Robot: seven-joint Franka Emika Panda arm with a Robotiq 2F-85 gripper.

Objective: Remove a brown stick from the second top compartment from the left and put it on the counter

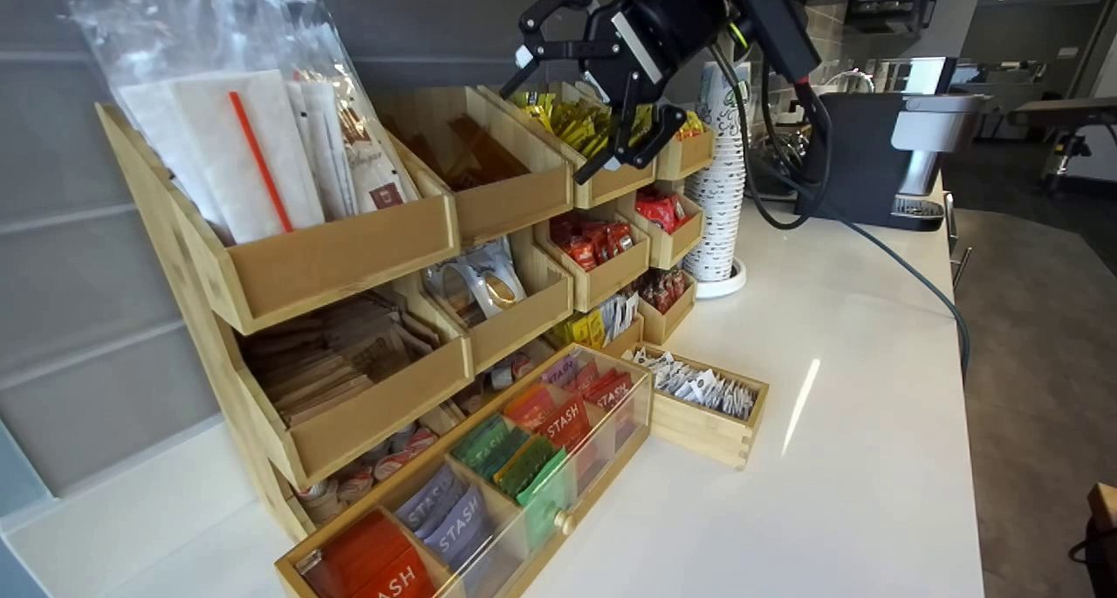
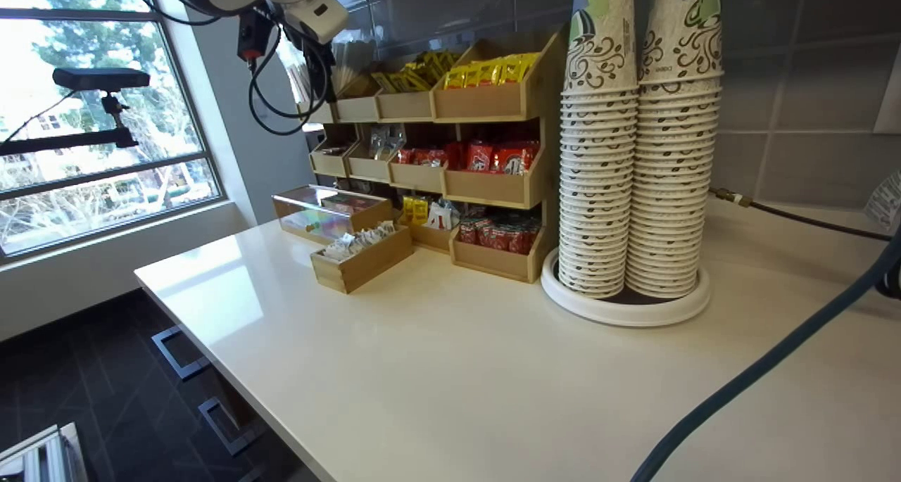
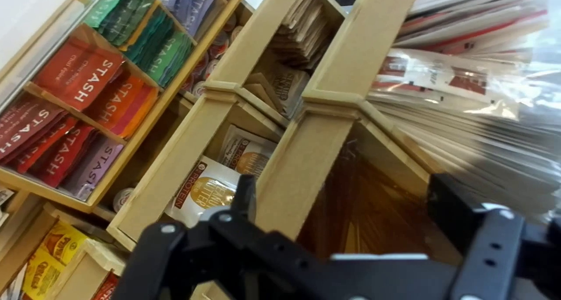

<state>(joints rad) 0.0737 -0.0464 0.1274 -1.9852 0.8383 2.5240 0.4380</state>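
Straight up to the top of the wooden rack (image 1: 524, 319) and onto the hand (image 1: 541, 135): hangs right by the upper row, spread wide, gripping nothing at all between the black fingers (image 3: 453, 212). Has, in the wrist view, the second top compartment (image 3: 302, 173) from the left lined up between them. Cannot tell from here just how near to the rack.

And what of the brown sticks (image 1: 476, 157)? Lie right there inside that same compartment, low down, showing as a reddish-brown mass. Cannot single out any one stick from the bunch.

Catch the neighbours too: on the left, in an exterior view, a clear bag (image 1: 201, 30) stuffed with white sleeves (image 1: 205, 161) and rising above the rack; on the right, a heap of yellow packets (image 1: 558, 122). Down to the glossy white table (image 1: 829, 493), and see a long box (image 2: 373, 216) of STASH packets (image 1: 462, 524) in front of the rack, with a small wooden box (image 1: 698, 430) of white packets (image 1: 698, 381) just beside it. Farther along, in an exterior view, take in two tall stacks of paper cups (image 2: 598, 186) on a round white tray (image 2: 626, 317).
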